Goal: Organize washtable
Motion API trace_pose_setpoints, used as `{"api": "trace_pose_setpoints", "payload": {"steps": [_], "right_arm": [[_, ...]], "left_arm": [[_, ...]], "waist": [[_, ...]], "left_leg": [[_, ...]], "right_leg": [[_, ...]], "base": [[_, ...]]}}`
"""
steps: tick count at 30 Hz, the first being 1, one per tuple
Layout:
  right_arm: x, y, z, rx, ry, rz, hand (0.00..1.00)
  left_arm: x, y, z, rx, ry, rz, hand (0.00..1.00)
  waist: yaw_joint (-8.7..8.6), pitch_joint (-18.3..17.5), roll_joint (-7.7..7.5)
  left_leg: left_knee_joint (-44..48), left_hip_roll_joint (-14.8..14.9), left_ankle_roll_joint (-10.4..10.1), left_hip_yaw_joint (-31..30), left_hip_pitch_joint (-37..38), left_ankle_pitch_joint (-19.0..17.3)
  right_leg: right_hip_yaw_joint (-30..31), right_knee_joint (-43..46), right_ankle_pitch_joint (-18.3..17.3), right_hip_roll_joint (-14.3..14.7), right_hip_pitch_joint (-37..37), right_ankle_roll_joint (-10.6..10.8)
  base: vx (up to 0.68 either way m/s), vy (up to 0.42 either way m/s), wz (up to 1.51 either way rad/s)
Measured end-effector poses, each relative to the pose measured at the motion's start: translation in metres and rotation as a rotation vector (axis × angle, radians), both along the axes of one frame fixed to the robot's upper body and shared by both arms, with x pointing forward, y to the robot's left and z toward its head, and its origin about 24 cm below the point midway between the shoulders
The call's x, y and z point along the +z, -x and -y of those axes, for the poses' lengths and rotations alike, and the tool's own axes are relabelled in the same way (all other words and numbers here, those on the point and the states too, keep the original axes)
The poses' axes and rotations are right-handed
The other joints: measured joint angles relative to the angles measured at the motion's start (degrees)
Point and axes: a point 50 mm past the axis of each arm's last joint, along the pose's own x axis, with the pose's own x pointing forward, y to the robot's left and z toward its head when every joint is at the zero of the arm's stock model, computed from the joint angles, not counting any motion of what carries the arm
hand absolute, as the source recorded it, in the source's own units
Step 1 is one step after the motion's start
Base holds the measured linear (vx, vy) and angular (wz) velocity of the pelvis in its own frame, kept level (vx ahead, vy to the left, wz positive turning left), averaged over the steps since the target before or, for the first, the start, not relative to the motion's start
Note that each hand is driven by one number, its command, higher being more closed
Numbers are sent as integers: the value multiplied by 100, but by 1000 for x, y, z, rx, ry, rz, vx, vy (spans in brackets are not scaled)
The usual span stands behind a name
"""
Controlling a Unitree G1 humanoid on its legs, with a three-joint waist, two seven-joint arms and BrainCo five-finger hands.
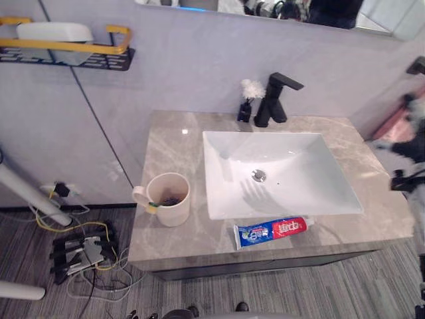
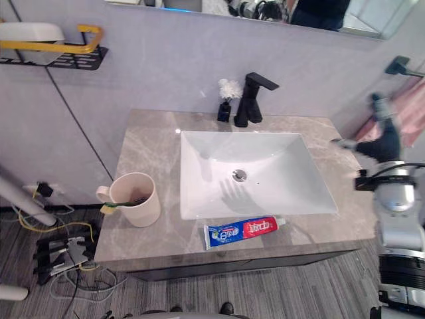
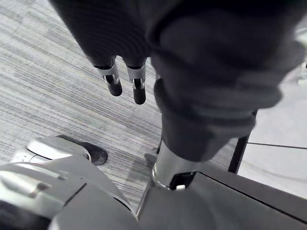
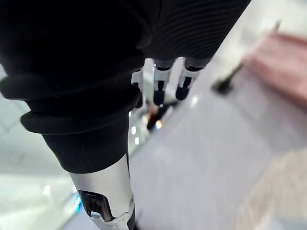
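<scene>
Here, toothpaste (image 1: 270,230) at counter (image 1: 171,143) edge; left robot hand (image 3: 138,90), right robot hand (image 4: 159,91) (both slack-fingered)

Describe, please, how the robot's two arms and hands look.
Both hands look alike. The left hand has a dark ribbed cover over its back and wrist, and slim silver fingers with rounded dark tips. The right hand shows the same cover and fingers. The right arm is made of rounded silver-grey segments.

Bare counter (image 1: 169,139) behind mug (image 1: 169,199), toothpaste tube (image 1: 271,232) along front edge, faucet (image 1: 274,100) behind sink (image 1: 222,173)
</scene>
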Motion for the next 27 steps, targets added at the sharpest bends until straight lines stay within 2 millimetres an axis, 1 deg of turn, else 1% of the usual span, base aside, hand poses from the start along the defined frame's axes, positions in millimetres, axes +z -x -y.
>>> {"api": "trace_pose_setpoints", "payload": {"steps": [1,2,4,6,9,11,13,14,17,20,23,27], "right_arm": [[-8,-5,-12,82,20,-62,0],[-13,-6,-17,120,30,-93,0],[-34,-10,-41,261,72,-220,0],[-47,-9,-54,361,115,-314,0],[-62,-6,-66,468,159,-417,0],[-68,-2,-66,514,204,-484,0],[-69,1,-66,540,238,-521,0],[-68,1,-65,546,249,-525,0],[-52,5,-69,596,348,-507,0],[-41,8,-73,625,398,-478,0],[-25,9,-79,665,444,-423,0],[-6,13,-94,722,468,-318,0]], "left_arm": [[0,-1,1,-11,7,2,0],[0,-1,1,-11,9,2,0],[0,-1,1,-32,14,1,0],[0,-4,2,-42,22,17,0],[1,-6,2,-66,20,28,0],[1,-6,2,-78,25,31,0],[1,-5,2,-83,34,32,0],[1,-5,2,-83,35,32,0],[1,-4,2,-90,38,31,0],[1,-4,0,-82,47,37,0],[1,-4,-1,-90,46,35,0],[1,-4,-1,-93,43,38,0]], "waist": [[30,17,18],[37,38,26],[69,74,36],[121,135,23],[126,198,20],[135,200,18],[142,201,17],[142,202,18],[133,220,6],[124,268,-45],[120,279,-71],[111,275,-76]], "left_leg": [[49,-6,0,-43,-63,0],[83,-8,0,-63,-80,0],[115,-15,0,-135,-99,-1],[151,-26,3,-158,-126,-3],[188,-55,10,-269,-187,-8],[206,-74,12,-339,-259,-6],[217,-79,14,-364,-272,-5],[223,-80,14,-364,-275,-5],[256,-78,14,-369,-319,-5],[283,-68,14,-371,-334,-5],[282,-60,36,-360,-340,-19],[279,-48,68,-264,-349,-38]], "right_leg": [[-38,31,0,-9,-35,0],[-62,49,0,-14,-36,0],[-133,79,0,-21,-33,0],[-149,79,0,-31,-33,0],[-235,86,0,-47,-43,0],[-303,91,1,-58,-77,0],[-318,99,1,-59,-81,0],[-318,100,1,-60,-82,0],[-316,101,1,-60,-117,0],[-311,100,2,-51,-126,-1],[-306,108,2,-46,-134,-2],[-240,146,3,-47,-189,-3]], "base": [[-7,-4,21],[-1,4,18],[-9,1,11],[-29,0,5],[-46,0,14],[-39,6,16],[-20,9,7],[0,0,0],[0,0,0],[0,0,0],[-5,3,-1],[-7,18,-9]]}}
